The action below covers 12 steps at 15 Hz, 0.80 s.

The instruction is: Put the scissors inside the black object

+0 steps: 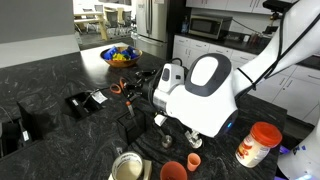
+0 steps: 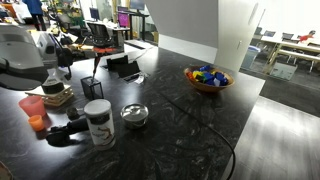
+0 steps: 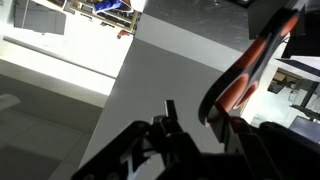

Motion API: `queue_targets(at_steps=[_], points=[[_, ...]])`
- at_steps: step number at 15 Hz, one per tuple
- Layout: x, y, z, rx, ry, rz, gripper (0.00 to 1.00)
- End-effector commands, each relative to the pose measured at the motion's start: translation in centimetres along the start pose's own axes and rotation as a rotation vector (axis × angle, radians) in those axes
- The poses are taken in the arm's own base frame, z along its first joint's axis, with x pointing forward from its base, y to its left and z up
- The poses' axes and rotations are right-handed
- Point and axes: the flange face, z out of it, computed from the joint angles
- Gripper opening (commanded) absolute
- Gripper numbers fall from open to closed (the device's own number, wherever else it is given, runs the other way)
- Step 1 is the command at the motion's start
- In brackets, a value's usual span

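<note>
Right at the tool, wrist view: black Robotiq gripper [image 3: 195, 120], fingers set close around small scissors with orange-red plastic handle loops [image 3: 250, 70]. The handles stick out to one side of the fingers, clear of the dark marbled countertop [image 2: 190, 130]. The contact point is in shadow. The grip looks clamped on the scissors, judging from how they ride off the counter. Blades point down.

Handling, as a judgement: light, rigid, smooth plastic over thin metal. Held off-centre they may swivel between the pads. The pivot, where blades meet handles, is the steadier place to hold. Pointed tips could snag a thin wall.

Below the gripper: low black thin-walled basket-like box [image 2: 92, 88], upright, top open, inside not visible. The scissors' tips are already in its opening. The next move calls for lowering them straight down, tips-first.

Further ahead: flat black item [image 2: 120, 62]. Farthest: wooden bowl of coloured pieces [image 2: 205, 87], well apart from the box.
</note>
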Motion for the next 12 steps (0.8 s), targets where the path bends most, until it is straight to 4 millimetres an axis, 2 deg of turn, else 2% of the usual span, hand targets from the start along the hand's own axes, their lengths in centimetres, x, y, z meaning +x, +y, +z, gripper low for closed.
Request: queue_targets(at_steps=[1, 3, 5, 9, 10, 12], points=[[0.1, 0.3, -0.5, 0.017, 0.025, 0.01, 0.24], [0.0, 0.1, -0.8, 0.026, 0.023, 0.025, 0.35], [-0.1, -0.1, -1.2, 0.036, 0.02, 0.039, 0.52], [-0.2, -0.4, -1.6, 0.05, 0.019, 0.051, 0.65], [-0.1, -0.4, -1.7, 0.054, 0.02, 0.063, 0.87], [0.1, -0.4, -1.9, 0.066, 0.022, 0.099, 0.92]])
